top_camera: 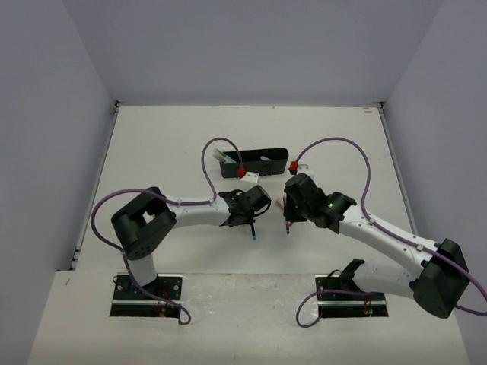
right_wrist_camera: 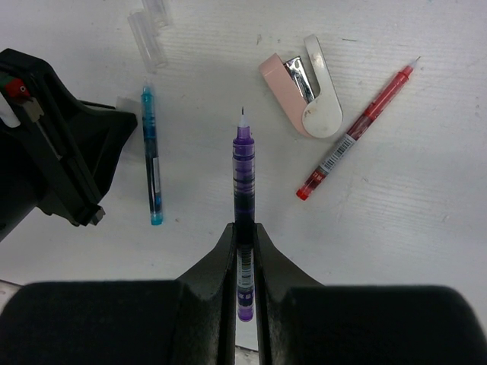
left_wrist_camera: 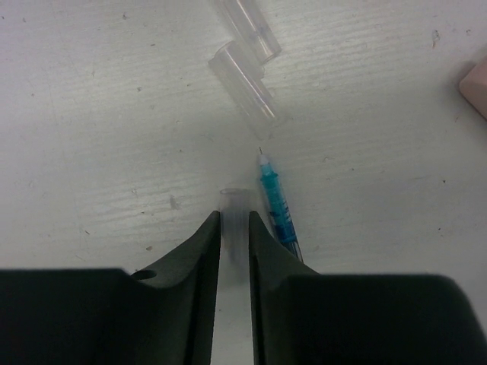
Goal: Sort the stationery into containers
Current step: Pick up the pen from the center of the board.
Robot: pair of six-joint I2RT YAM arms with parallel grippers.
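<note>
My left gripper (left_wrist_camera: 234,217) is low over the table, its jaws closed to a narrow gap on a clear pen cap (left_wrist_camera: 234,199) that fills the gap. A teal pen (left_wrist_camera: 277,207) lies just right of its fingers, tip pointing away. My right gripper (right_wrist_camera: 243,228) is shut on a purple pen (right_wrist_camera: 243,171), which points forward well above the table. A red pen (right_wrist_camera: 358,133) and a pinkish-white stapler-like piece (right_wrist_camera: 304,91) lie to the right of it. In the top view both grippers (top_camera: 251,213) (top_camera: 289,217) are near each other, in front of the black tray (top_camera: 255,162).
Two more clear caps (left_wrist_camera: 245,85) (left_wrist_camera: 249,24) lie on the table ahead of the left gripper. The tray holds a few light items at its left end. The left arm's purple cable arcs over the tray's near side.
</note>
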